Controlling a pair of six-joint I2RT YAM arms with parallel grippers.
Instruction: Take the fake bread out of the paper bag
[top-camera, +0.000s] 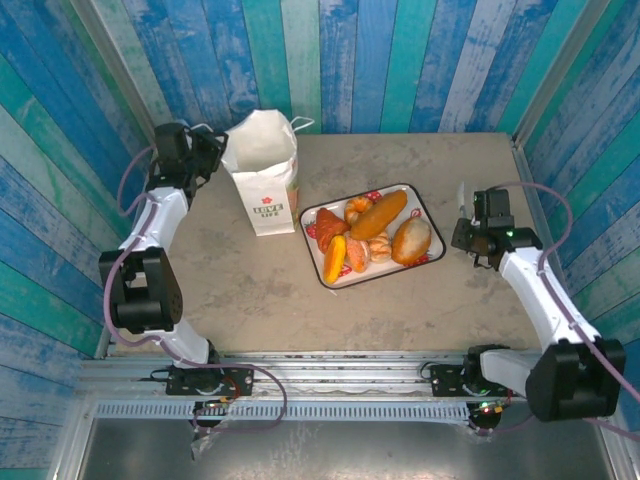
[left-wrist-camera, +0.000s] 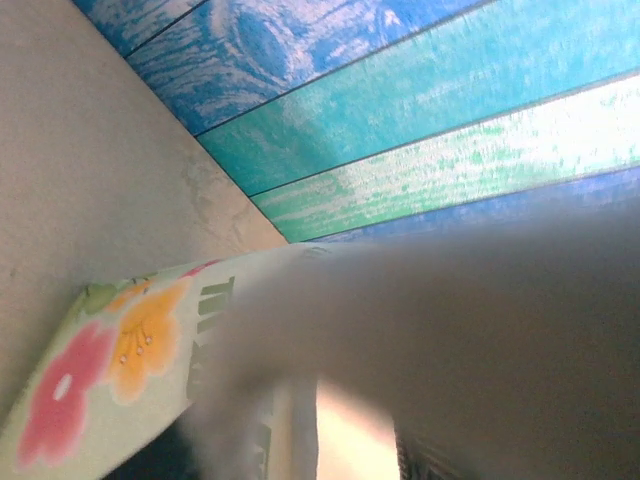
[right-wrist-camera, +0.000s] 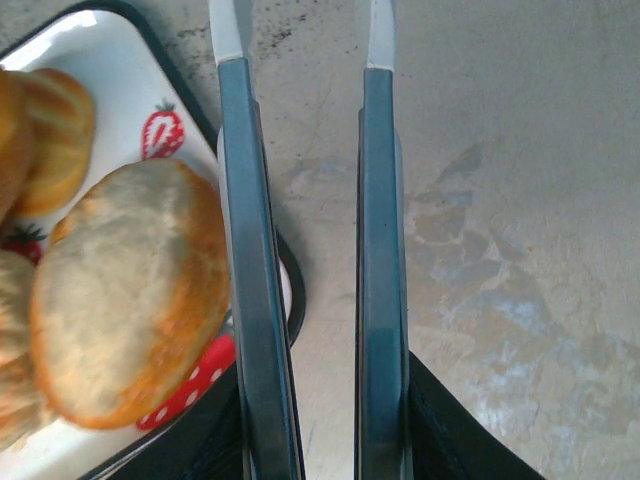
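Right gripper (right-wrist-camera: 303, 40) parted (nothing in it).

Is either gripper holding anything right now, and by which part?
Right gripper: nothing between its jaws. Left gripper sits at the bag's top edge; a grip cannot be told.

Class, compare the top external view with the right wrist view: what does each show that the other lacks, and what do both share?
Top external: the paper bag standing upright left of the tray. Right wrist: strawberry print on the tray's floor, and the right fingers apart above bare table. Shared: the table, the tray and the pale round loaf on it.
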